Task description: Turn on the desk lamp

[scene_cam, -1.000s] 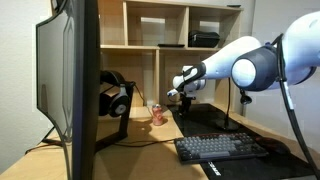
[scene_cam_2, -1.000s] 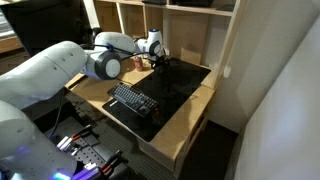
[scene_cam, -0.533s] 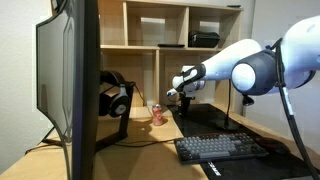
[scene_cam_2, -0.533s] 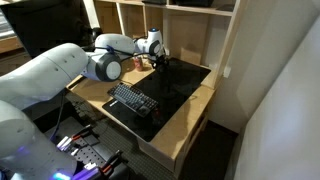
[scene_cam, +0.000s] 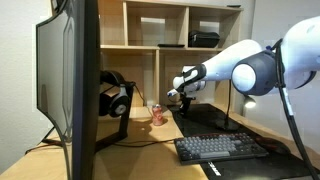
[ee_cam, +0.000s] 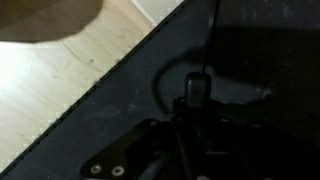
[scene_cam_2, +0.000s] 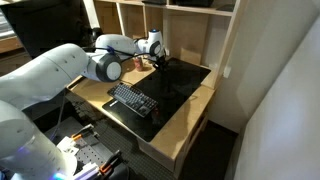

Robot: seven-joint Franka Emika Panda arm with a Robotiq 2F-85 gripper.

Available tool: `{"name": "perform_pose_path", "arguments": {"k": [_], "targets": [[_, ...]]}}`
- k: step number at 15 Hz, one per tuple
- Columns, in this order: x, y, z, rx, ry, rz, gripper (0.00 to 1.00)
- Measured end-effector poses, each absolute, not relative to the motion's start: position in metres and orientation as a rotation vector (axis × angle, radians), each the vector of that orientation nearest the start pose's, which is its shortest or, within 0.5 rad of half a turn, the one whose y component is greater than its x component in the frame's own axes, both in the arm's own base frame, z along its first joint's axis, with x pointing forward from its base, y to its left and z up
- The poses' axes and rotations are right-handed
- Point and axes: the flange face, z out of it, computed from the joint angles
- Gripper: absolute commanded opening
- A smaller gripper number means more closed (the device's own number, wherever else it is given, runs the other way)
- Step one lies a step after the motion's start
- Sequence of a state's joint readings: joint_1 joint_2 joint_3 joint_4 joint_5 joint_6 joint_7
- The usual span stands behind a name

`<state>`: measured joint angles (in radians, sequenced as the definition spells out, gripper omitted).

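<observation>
In the wrist view the desk lamp's cord switch shows as a small dark part over the black desk mat (ee_cam: 110,120), with its thin cord (ee_cam: 213,25) running to the top edge. My gripper (ee_cam: 190,122) sits right below that part, very dark, jaws drawing together at it. Whether they pinch it I cannot tell. In both exterior views the gripper (scene_cam: 178,95) (scene_cam_2: 157,57) hangs low over the mat's back edge, in front of the shelves, and the lamp shows to its right in the first but in the second is mostly lost against dark shapes.
A large monitor (scene_cam: 70,80) fills the near left, with headphones on a stand (scene_cam: 115,98) and a red can (scene_cam: 157,114) behind it. A keyboard (scene_cam: 220,148) (scene_cam_2: 132,100) lies on the mat. Wooden shelves (scene_cam: 170,30) back the desk.
The jaws have gone from open to nearly shut at the lamp's cord switch. The arm has hardly moved.
</observation>
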<state>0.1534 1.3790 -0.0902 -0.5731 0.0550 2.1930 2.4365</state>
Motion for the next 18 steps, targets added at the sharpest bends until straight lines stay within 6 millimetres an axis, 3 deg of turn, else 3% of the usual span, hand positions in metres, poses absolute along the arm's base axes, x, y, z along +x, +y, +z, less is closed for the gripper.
{"name": "perform_pose_path", "arguments": {"k": [3, 4, 5, 9, 13, 18], "targets": [[0.818, 0.099, 0.164, -1.169, 2.672, -0.156, 0.05], [0.818, 0.099, 0.164, -1.169, 2.672, -0.156, 0.45], [0.818, 0.099, 0.164, -1.169, 2.672, -0.156, 0.46], [0.821, 0.096, 0.173, -1.152, 2.661, -0.159, 0.73], [0.828, 0.080, 0.213, -1.131, 2.640, -0.156, 0.98], [0.828, 0.052, 0.286, -1.282, 2.555, 0.049, 1.00]]}}
